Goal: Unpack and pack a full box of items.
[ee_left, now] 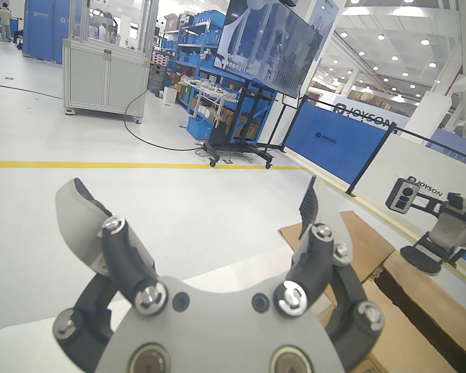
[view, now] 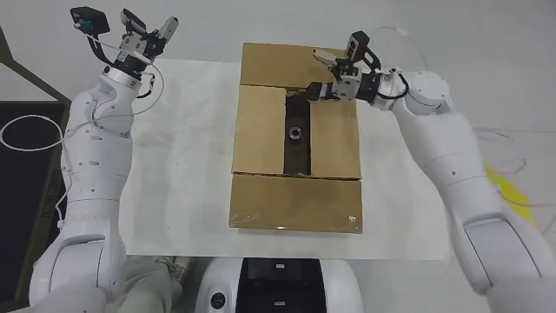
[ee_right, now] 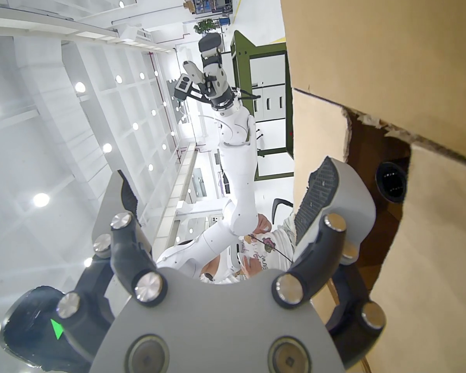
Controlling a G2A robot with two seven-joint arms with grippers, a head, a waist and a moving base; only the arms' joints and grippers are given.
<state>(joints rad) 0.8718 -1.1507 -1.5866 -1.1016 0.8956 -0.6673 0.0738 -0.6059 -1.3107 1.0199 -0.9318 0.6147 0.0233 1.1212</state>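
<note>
A brown cardboard box (view: 261,130) sits in the middle of a white table (view: 187,165), seen from above. Its far and near flaps are folded outward and lie flat. The two side flaps are folded inward over the top and leave a narrow dark slot running down the centre. Inside the slot, about halfway along, lies a small dark round object (view: 295,132); what it is cannot be told.

The right gripper (view: 320,74) is at the far end of the slot, over the right half of the box. Its fingers are spread wide and hold nothing. One finger is at the slot's far end beside the right side flap, and the other is raised above the far flap. From the right wrist camera, the right gripper (ee_right: 221,192) is spread apart, with one ridged finger pad (ee_right: 314,192) close against the edge of a flap, next to the dark opening where the round object (ee_right: 391,181) shows. Whether the pad touches the cardboard cannot be told.

The left gripper (view: 148,30) is held up beyond the table's far left corner, well apart from the box. From its own wrist camera the left gripper (ee_left: 196,203) is wide open and empty, with the box (ee_left: 372,242) off to one side
</note>
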